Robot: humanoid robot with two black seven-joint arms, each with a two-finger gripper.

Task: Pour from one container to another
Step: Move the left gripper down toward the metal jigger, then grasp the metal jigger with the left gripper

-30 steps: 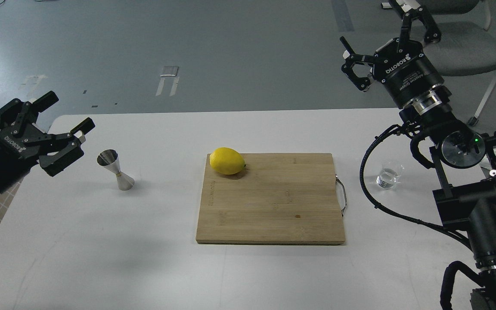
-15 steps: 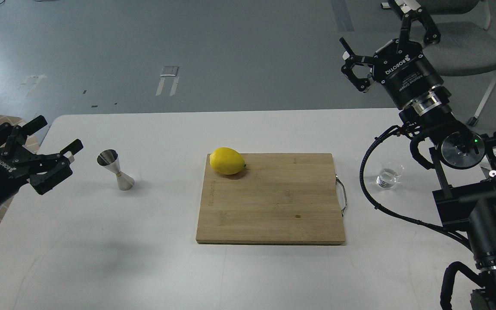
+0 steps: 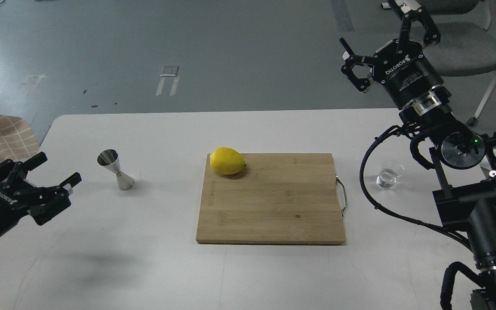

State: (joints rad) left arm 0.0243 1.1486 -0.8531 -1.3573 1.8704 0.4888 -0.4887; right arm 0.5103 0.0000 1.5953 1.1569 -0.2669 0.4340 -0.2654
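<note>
Pouring had not begun: glass tumbler [image 3: 389, 176] sat far right beyond the cutting board [image 3: 271, 199], steel jigger [image 3: 116, 170] left, both untouched, left gripper [image 3: 56, 172] and right gripper [image 3: 385, 34] spread empty; next, grasping the jigger.

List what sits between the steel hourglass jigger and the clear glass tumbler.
Head view: a wooden cutting board with a yellow lemon at its far-left corner; otherwise bare white table.
</note>
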